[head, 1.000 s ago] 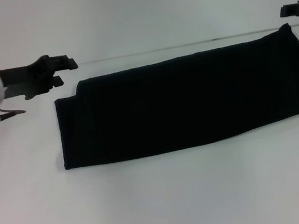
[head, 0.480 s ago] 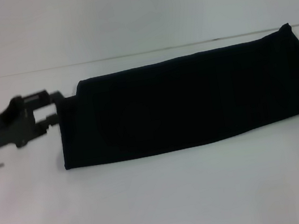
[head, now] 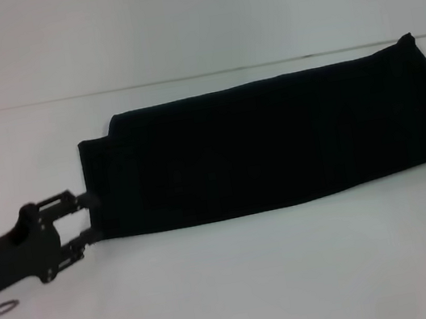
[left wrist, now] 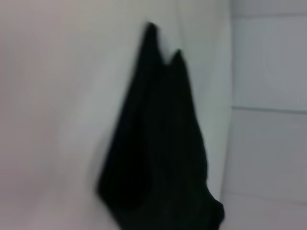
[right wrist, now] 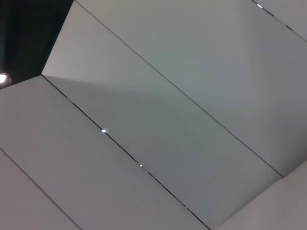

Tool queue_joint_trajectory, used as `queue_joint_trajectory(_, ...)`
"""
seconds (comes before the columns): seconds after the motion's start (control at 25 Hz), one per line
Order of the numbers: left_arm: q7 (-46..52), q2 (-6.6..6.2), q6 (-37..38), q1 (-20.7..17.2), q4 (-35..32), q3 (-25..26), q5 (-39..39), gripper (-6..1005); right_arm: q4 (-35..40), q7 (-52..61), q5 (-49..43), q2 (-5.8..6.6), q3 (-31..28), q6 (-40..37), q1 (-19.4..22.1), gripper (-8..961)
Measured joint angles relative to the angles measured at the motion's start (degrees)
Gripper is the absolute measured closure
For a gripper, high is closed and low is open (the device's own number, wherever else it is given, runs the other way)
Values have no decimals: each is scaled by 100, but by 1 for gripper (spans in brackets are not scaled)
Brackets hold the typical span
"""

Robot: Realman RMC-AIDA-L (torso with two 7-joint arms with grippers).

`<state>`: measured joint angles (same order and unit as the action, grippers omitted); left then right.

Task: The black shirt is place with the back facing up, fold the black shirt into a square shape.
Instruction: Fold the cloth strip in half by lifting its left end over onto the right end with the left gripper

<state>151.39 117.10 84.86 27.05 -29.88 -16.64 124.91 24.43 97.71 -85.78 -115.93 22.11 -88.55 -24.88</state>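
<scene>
The two black fingers (head: 81,200) of the left gripper (head: 85,218) stand spread apart, one above the other in the head view, with their tips at the left edge of the black shirt (head: 276,145) near its front left corner; whether either tip actually touches the cloth cannot be told. The shirt itself is a plain black cloth garment folded lengthwise into a long band, lying flat on the white table (head: 242,285). Its left end is a straight, squared-off edge with a second layer set slightly back from it, and from there the band runs to the right, rising slightly toward the far side of the table and ending in a small peak at its far right corner, with the last part passing out of the head view. No lettering shows on the upward face. The left wrist view shows the same dark cloth (left wrist: 163,143) stretching away over the pale surface, ending in two pointed tips at its far end. The left arm reaches in low from the left of the shirt, its dark body lying just over the table. The right gripper appears nowhere; the right wrist view shows pale panels with thin dark seams and a dark area with a bright light at the upper left.
</scene>
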Motion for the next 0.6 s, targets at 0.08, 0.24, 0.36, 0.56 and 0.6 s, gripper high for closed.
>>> queue_joint_trajectory(0.08,120,36,-119,-54,23,-3,45,398,16,-3,4,0,-2,0,-42,271)
queue_joint_trajectory(0.24,291,136,-483,-75,60,-2,139,398,21,-35,9,0,-4,48,-110,270)
queue_joint_trajectory(0.36,333,200,-774,-46,141,-20,140,398,9,-76,10,0,-22,93,-122,270)
queue_joint_trajectory(0.56,434,246,-1127,-9,199,-191,137,398,-1,-83,14,-3,-143,130,-90,270)
queue_joint_trajectory(0.6,444,259,-1178,1,201,-205,132,398,-1,-84,15,-3,-146,131,-85,270)
